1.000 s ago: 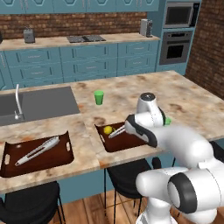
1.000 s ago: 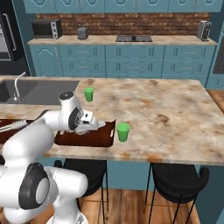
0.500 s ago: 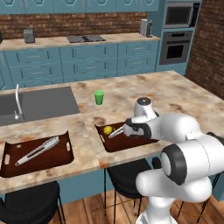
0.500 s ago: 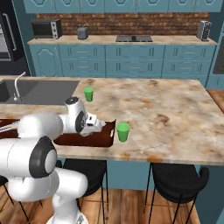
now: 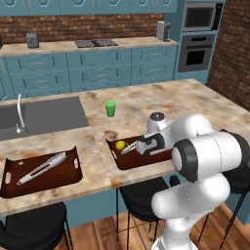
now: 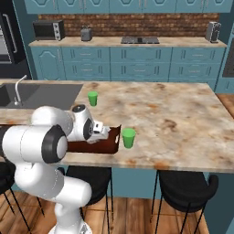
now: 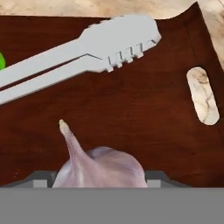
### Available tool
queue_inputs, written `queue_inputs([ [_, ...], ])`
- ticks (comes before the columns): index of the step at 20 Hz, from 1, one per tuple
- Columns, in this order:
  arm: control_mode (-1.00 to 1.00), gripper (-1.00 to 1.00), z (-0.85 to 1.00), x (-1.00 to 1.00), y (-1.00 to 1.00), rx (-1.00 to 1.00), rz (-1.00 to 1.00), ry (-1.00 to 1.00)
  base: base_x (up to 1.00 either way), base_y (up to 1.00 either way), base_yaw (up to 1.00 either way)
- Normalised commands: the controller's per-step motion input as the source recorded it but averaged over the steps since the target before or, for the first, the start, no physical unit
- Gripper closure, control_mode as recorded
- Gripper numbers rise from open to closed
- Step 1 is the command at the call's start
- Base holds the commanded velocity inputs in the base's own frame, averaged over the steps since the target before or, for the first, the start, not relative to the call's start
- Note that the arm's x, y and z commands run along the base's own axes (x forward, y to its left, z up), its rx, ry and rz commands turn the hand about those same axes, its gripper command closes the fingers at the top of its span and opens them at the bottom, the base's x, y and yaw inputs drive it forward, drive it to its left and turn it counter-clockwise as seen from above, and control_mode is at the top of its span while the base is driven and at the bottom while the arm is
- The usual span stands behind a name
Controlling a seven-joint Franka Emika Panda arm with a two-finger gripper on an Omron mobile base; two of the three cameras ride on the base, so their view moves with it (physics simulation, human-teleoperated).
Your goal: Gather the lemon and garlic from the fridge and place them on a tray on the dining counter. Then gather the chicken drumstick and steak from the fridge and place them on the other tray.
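Observation:
My gripper hangs low over the dark wooden tray on the dining counter. It is shut on the garlic, a pale pinkish bulb whose pointed tip faces forward, just above the tray floor. The small yellow lemon lies in the same tray, left of the hand. Grey tongs lie across the tray beyond the garlic. From the right base view the gripper sits over the tray's inside, right of its middle.
A second tray with tongs lies to the left, near the sink. One green cup stands behind the trays, another just right of the tray's end. Stools stand under the counter edge.
The arm has folded in closer and the hand has sunk slightly toward the tray. The garlic stays between the fingers, and the lemon has not moved.

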Motion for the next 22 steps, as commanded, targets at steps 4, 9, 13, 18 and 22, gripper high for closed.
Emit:
queue_inputs([
  [4,-1.00,1.00,-0.25,0.20,0.00,0.00,0.00,0.00,0.00,0.00,0.00],
  [9,-1.00,1.00,-0.24,0.19,0.00,0.00,0.00,0.00,0.00,0.00,0.00],
  [13,-1.00,1.00,-0.25,0.14,0.00,0.00,0.00,0.00,0.00,0.00,0.00],
  [18,-1.00,-1.00,-0.26,0.09,0.00,0.00,0.00,0.00,0.00,0.00,0.00],
  [22,-1.00,-1.00,-0.14,0.01,0.00,0.00,0.00,0.00,0.00,0.00,0.00],
])
